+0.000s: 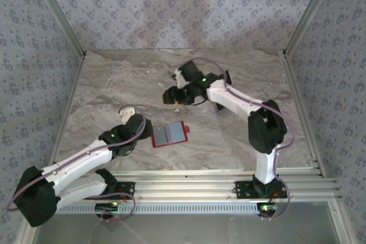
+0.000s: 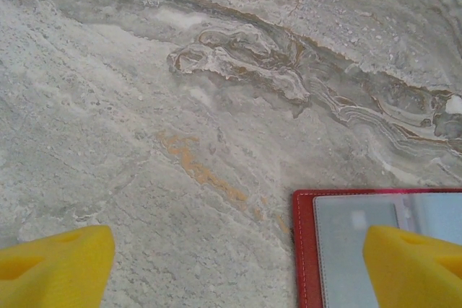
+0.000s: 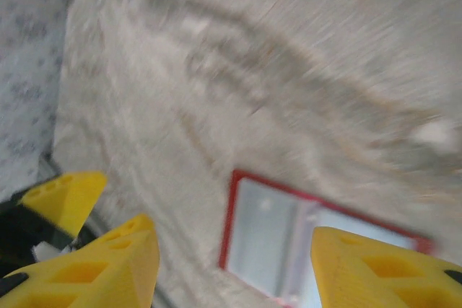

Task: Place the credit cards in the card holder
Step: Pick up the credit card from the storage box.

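The red card holder (image 1: 170, 134) lies open and flat on the marble table, its greyish pockets facing up. My left gripper (image 1: 146, 131) sits low at its left edge. It is open, with one yellow fingertip (image 2: 415, 268) over the card holder (image 2: 346, 250) and the other fingertip (image 2: 58, 268) over bare marble. A small pale mark shows through the left pocket. My right gripper (image 1: 171, 96) hovers behind the holder, open and holding nothing. Its blurred wrist view looks down on the card holder (image 3: 274, 236). A small dark rectangle (image 1: 229, 76) by the right forearm may be one of the credit cards.
The marble table (image 1: 114, 78) is fenced by patterned walls at the back and sides. A metal rail (image 1: 200, 178) runs along the near edge. One yellow fingertip (image 3: 65, 196) of my left gripper shows in the right wrist view.
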You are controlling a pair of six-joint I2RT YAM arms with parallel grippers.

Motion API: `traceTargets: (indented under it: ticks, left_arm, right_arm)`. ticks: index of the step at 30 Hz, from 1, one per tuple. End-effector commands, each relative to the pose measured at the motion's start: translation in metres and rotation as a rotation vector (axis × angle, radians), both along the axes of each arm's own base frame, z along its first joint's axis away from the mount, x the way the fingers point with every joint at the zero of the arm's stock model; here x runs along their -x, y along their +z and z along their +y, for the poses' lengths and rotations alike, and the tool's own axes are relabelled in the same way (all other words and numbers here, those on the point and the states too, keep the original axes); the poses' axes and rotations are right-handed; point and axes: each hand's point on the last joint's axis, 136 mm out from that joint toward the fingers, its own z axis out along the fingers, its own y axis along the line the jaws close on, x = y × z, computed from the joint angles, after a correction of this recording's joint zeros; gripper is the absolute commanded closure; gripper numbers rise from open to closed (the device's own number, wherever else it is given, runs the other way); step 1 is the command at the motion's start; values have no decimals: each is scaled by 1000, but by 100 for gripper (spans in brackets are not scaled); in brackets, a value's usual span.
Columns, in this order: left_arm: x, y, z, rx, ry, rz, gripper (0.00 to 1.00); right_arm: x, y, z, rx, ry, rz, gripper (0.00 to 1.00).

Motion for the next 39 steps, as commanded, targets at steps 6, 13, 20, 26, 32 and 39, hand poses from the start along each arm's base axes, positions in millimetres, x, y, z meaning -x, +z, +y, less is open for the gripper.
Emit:
traceTargets:
  ticks: [6, 13, 20, 26, 32, 39]
  left_arm:
    - [-14, -1, -7, -42, -32, 24, 8]
    - [-27, -2, -7, -78, -41, 54, 0]
    - [-31, 0, -5, -83, -32, 64, 0]
    - [-30, -1, -4, -87, -33, 69, 0]
    - [-31, -1, -4, -90, -34, 69, 0]
    - [-31, -2, -4, -90, -34, 71, 0]
  right_arm:
    - [-64, -12, -128, 460, -219, -170, 43]
    - [-103, -33, -169, 690, -259, -206, 46]
    - [-128, -52, -178, 796, -247, -203, 50]
    - [-139, -65, -179, 823, -233, -187, 52]
    - [-143, -82, -177, 829, -209, -157, 54]
    - [-144, -97, -178, 836, -192, -127, 56]
